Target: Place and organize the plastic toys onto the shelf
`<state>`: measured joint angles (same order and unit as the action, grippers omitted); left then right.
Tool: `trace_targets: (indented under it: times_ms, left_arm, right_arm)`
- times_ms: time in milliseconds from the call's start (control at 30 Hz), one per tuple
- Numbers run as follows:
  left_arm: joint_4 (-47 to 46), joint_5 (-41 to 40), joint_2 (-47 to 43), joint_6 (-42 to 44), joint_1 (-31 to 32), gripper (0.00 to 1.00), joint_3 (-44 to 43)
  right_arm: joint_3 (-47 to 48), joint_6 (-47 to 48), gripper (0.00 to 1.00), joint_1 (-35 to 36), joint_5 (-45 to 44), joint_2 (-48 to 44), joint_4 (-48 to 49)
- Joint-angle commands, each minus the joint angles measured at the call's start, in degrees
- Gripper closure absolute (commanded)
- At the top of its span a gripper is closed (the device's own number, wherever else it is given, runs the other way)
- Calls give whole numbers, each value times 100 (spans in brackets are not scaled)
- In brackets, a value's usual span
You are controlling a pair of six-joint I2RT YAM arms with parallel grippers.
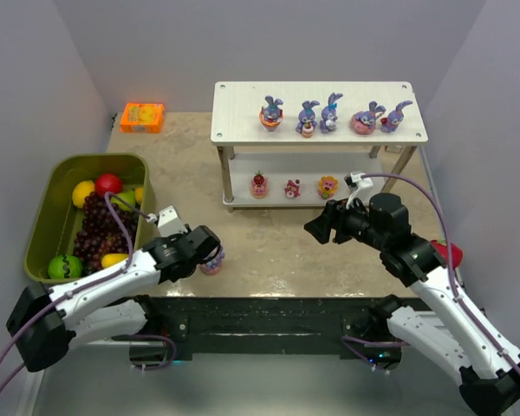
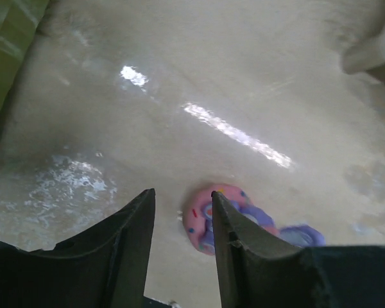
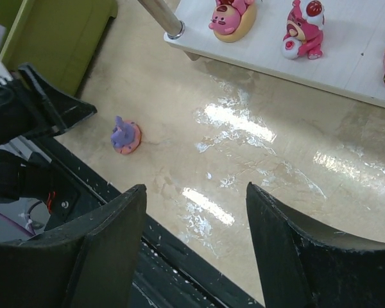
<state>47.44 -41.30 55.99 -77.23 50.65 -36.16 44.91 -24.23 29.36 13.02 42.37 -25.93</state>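
The white shelf (image 1: 243, 121) carries several purple-blue bunnies along its top board, such as one (image 1: 271, 113) at the left end. Three small cake-like figures (image 1: 292, 188) stand on its lower board (image 3: 346, 38). One bunny on a pink donut base (image 1: 212, 264) (image 3: 125, 136) sits on the table near the front edge. My left gripper (image 1: 210, 250) (image 2: 181, 202) hovers over it, open. The donut toy (image 2: 202, 221) shows partly behind the right finger and nothing is gripped. My right gripper (image 1: 319, 227) (image 3: 196, 187) hangs open and empty in front of the shelf.
An olive-green bin (image 1: 43, 217) at the left holds grapes (image 1: 104, 227), a red apple (image 1: 108, 183) and a lemon (image 1: 83, 192). An orange box (image 1: 143, 117) lies at the back left. A red object (image 1: 451, 254) sits beside the right arm. A black strip (image 1: 269, 316) lines the table's near edge.
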Motion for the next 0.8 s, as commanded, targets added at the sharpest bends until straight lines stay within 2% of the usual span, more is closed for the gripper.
trace_targets:
  times_ms: [0, 167, 233, 433, 633, 767]
  left_arm:
    - [-788, 245, 693, 603, -503, 57, 127]
    - [-1113, 341, 1502, 771, -732, 64, 135]
    - [-1350, 586, 1652, 885, -732, 75, 223]
    - [-1756, 1246, 1478, 991, -662, 90, 628]
    - [-1992, 1431, 889, 1008, -302, 93, 795]
    - [-2029, 1686, 817, 1219, -153, 96, 778]
  right_arm:
    - [-52, -64, 34, 34, 96, -45, 273]
    - [-78, -38, 34, 25, 8, -132, 177]
    - [-96, -12, 34, 26, -27, -150, 150]
    - [-131, -12, 34, 34, -80, -159, 141]
    - [-201, -47, 34, 26, -80, -133, 246]
    - [-210, -64, 34, 34, -115, -132, 238]
